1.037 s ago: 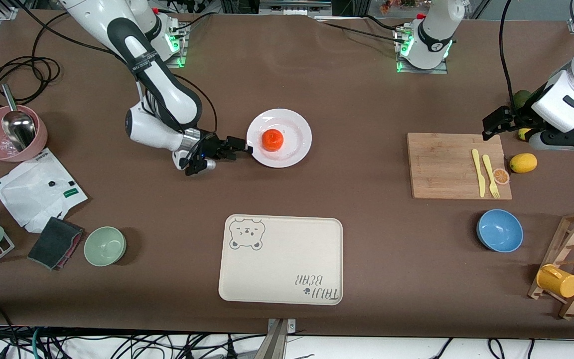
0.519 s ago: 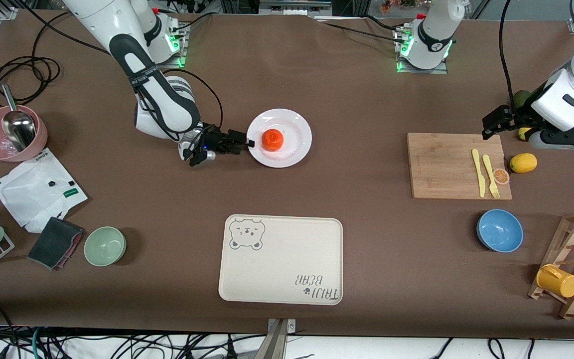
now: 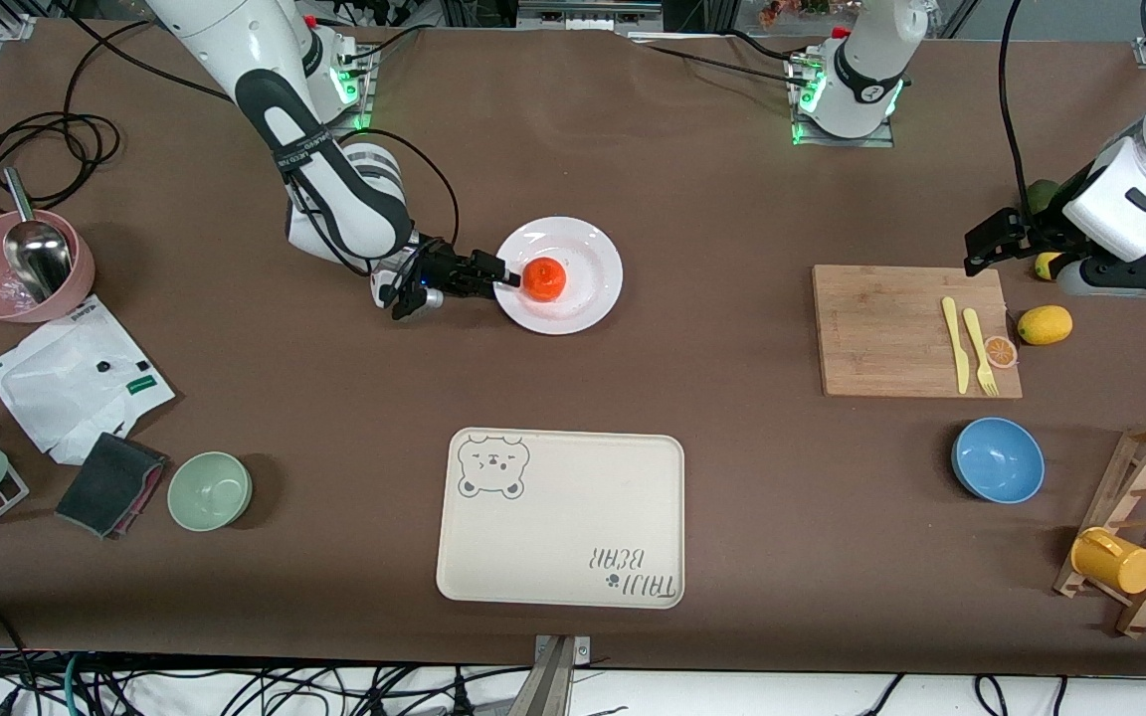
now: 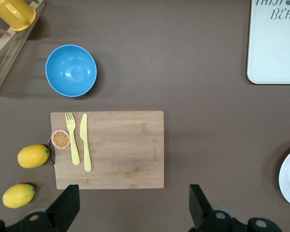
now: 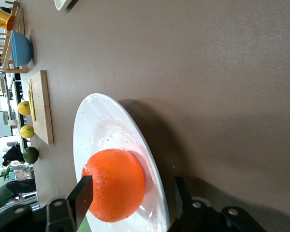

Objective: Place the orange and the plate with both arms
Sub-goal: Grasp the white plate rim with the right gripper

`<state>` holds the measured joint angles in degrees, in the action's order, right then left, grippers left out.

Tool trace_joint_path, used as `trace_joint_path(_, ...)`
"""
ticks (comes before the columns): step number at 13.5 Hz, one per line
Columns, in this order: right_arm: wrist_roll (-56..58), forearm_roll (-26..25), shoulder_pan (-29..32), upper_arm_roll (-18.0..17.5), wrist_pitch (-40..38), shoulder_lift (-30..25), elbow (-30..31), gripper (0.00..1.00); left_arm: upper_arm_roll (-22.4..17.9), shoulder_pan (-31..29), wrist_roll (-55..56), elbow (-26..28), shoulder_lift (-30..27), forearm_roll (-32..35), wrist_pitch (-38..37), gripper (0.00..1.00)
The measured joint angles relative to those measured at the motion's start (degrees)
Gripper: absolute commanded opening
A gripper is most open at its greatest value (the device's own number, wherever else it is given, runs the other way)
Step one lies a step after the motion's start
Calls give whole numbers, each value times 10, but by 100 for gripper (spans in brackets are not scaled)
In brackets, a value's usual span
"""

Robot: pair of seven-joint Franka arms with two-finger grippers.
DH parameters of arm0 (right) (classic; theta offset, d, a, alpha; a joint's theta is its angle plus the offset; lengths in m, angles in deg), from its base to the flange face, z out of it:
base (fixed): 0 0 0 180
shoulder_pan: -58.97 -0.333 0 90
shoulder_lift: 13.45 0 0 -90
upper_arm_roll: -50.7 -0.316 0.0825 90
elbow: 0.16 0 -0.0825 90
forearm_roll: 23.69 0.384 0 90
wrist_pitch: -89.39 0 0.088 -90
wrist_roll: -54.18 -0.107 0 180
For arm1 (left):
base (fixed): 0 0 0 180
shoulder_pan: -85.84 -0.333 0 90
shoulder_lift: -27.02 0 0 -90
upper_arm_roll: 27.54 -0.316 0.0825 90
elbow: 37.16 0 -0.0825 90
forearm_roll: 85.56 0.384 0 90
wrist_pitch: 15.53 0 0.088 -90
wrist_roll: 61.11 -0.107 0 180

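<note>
While ajar — right end effector (image 3: 499, 279) astride plate (image 3: 588, 249) rim

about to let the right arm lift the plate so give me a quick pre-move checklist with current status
1. orange sits on the plate: ok.
2. right gripper at the plate's rim on the right arm's end: ok.
3. One finger above the rim beside the orange, one below the plate, seen in the right wrist view: ok.
4. Jaws firmly clamped on the rim: not yet, a gap shows around the rim.
5. tray bare for a landing spot: ok.
6. left gripper open and waiting over the table by the cutting board, away from the plate: ok.
</note>
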<state>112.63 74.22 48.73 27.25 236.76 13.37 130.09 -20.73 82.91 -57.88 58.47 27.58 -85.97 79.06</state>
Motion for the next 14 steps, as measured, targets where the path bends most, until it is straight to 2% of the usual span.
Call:
trace_joint_path(1, 0, 0, 0, 0, 0, 0, 0, 55, 0, 0, 0, 0, 0, 0, 0, 100)
trace_joint_path(4, 2, 0, 0, 0, 1, 0, 0, 47, -1, 0, 0, 0, 0, 0, 0, 100)
trace_joint_path(8, 12, 0, 0, 0, 1, 0, 1, 42, -2, -1, 0, 0, 0, 0, -1, 100)
trace_joint_path(11, 24, 1, 0, 0, 1, 5, 1, 27, -4, -6, -2, -1, 1, -1, 0, 100)
trace_joint_path(14, 37, 1, 0, 0, 1, 11, 1, 18, 17, -5, 0, -16, 8, -3, 0, 100)
